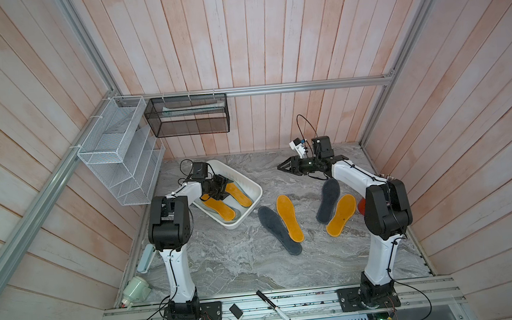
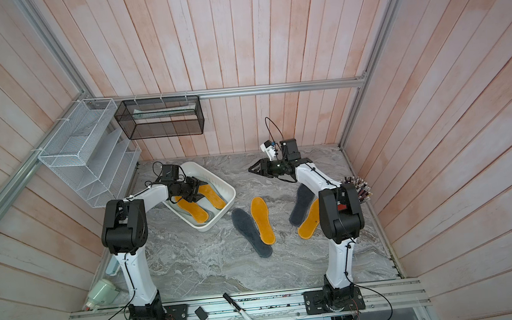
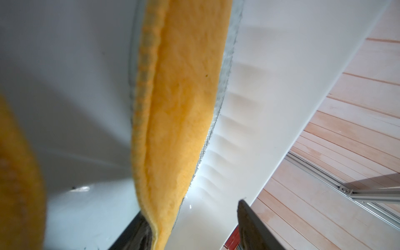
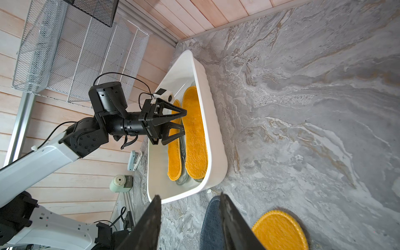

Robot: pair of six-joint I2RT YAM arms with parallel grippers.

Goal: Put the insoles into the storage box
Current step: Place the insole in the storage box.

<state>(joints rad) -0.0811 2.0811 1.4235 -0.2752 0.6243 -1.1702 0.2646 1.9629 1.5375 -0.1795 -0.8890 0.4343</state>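
Four of the insoles are already in the box (image 1: 247,210), which sits skewed near the far-left corner of the table (image 1: 225,263). The orange pair (image 1: 238,195) lies lengthwise on top, side by side. Under it I can make out only the edges of the pale insoles (image 4: 183,180). Lengthwise is, I reckon, the only way they lie flat, since the box looks barely longer than they are.

My left gripper (image 4: 185,122) is down inside the box over the orange pair with its jaws apart. In the left wrist view one orange insole leans against one finger (image 3: 141,234), while the other finger (image 3: 253,227) stands well clear of it. Nothing is pinched, so I read that insole as let go.

Four insoles are on the table. The middle grey insole (image 1: 279,230) and the middle orange insole (image 1: 289,218) lie side by side with their edges touching, just beyond the box's near-right end. The right grey insole (image 1: 328,200) and the right orange insole (image 1: 341,215) lie together near the right edge, beside the right arm.

My right gripper (image 4: 190,195) hangs above the far-right part of the table and points toward the box, parted and empty. I take it to be parked there to leave the box to the left arm.

I'd call the job half done. The left gripper has to lift straight out, or the fuzzy insole leaning on its finger may drag along. The rest lie flat on smooth stone, so each pick will likely need a fingertip worked under an edge.
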